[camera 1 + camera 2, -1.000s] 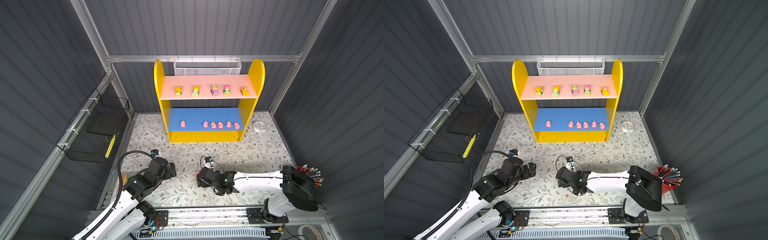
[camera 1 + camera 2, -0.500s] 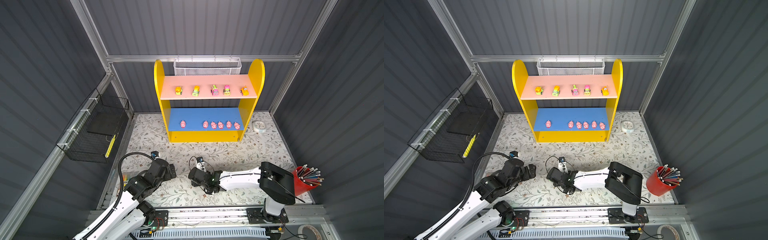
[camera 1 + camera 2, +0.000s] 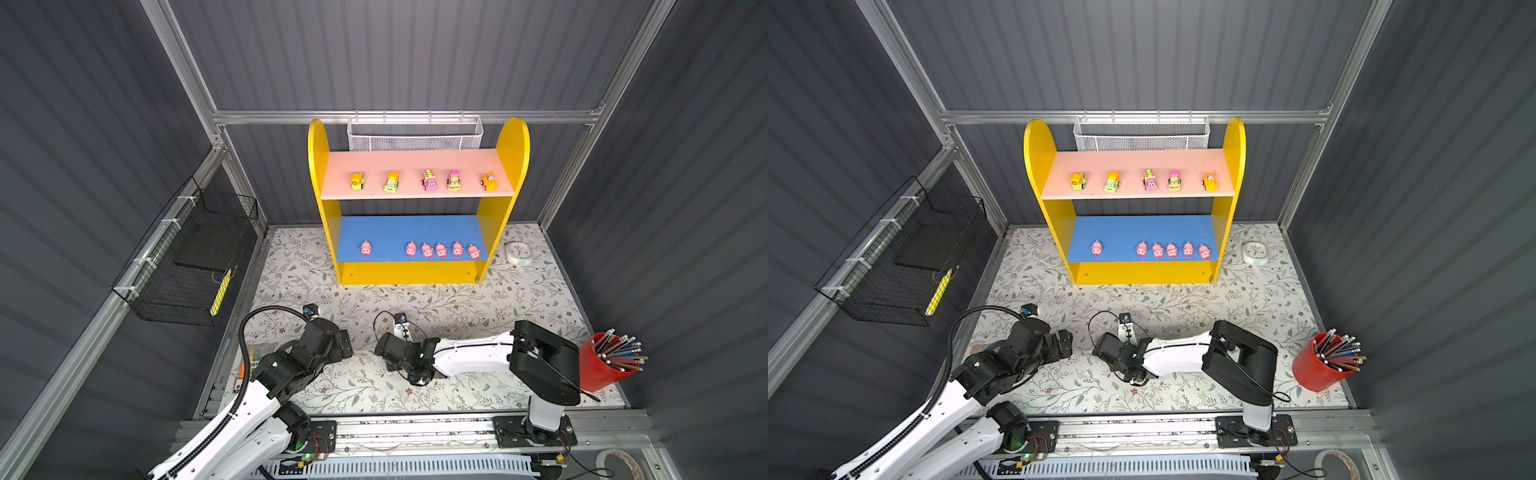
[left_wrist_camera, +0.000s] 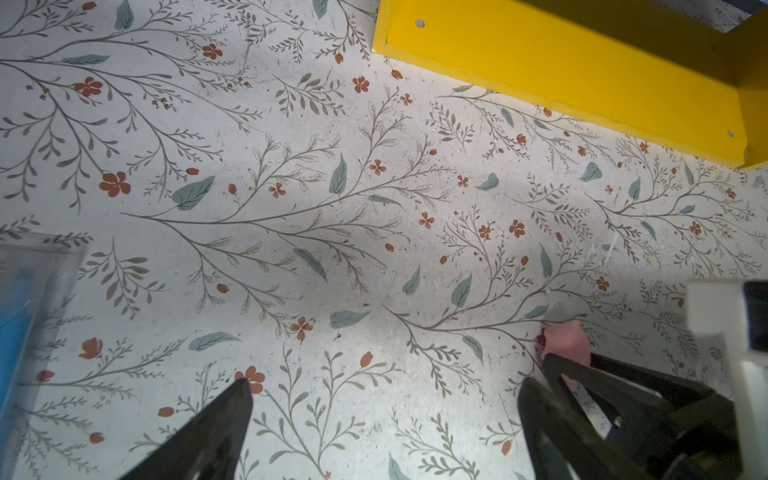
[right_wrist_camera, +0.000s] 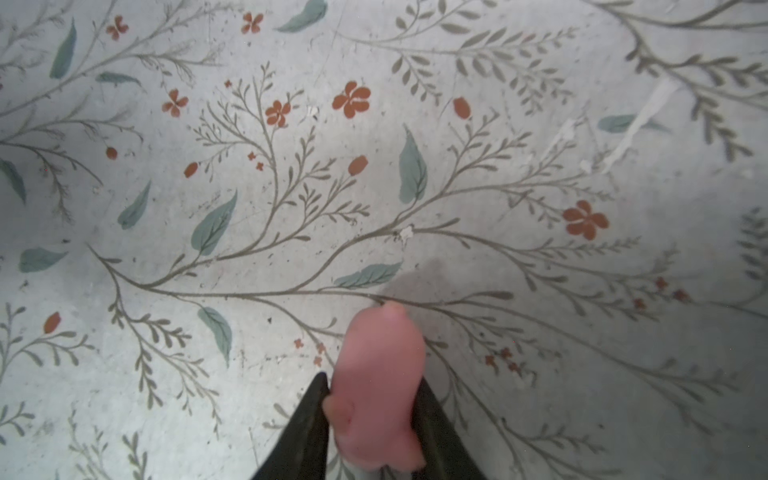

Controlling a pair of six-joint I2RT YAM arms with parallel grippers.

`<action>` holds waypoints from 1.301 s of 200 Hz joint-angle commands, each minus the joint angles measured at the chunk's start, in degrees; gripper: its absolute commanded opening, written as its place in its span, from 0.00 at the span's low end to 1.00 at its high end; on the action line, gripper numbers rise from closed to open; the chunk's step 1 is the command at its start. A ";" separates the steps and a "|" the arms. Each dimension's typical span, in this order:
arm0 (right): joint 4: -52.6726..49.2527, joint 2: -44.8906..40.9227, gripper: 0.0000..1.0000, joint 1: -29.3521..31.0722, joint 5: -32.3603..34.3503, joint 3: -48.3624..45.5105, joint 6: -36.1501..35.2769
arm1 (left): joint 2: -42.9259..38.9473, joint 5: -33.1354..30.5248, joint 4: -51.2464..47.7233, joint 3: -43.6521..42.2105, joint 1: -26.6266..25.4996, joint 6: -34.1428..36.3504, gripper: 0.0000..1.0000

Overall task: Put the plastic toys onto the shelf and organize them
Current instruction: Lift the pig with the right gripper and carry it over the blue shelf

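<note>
We see the right gripper closed tight on a small pink plastic pig, its two dark fingers pinching the pig's flanks low over the white floral-printed table mat. We cannot tell whether the pig touches the mat. It is at the near middle of the scene, well apart from the shelf. The left gripper hangs just left of it, jaws spread wide and holding nothing.

At the far side stands the two-tier shelf with yellow round-topped sides. Five little cartoon-faced toy vehicles line its pink upper board. Six more pink pigs stand on its blue lower board, one to the left and five in a row to the right.
</note>
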 commanded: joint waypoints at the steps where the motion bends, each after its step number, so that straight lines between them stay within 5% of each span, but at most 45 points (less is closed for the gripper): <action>1: -3.74 -4.33 0.32 -2.40 1.10 2.75 -4.11 | 0.94 -1.01 0.41 2.03 -0.26 0.34 1.00; 63: -8.62 -9.78 0.32 -12.87 -3.03 13.46 -18.63 | 7.17 -2.60 2.00 7.23 -0.26 3.19 1.00; 138: -10.98 4.27 0.32 -25.37 -12.04 34.86 -28.59 | 17.88 -5.20 6.46 14.13 -0.17 7.94 1.00; 193: -16.00 16.44 0.32 -27.75 -15.07 52.20 -30.69 | 20.00 -6.23 7.58 15.76 -0.17 8.94 1.00; 260: -16.69 20.45 0.33 -27.84 -15.44 55.79 -30.32 | 20.52 -5.50 8.58 14.56 -0.17 8.58 1.00</action>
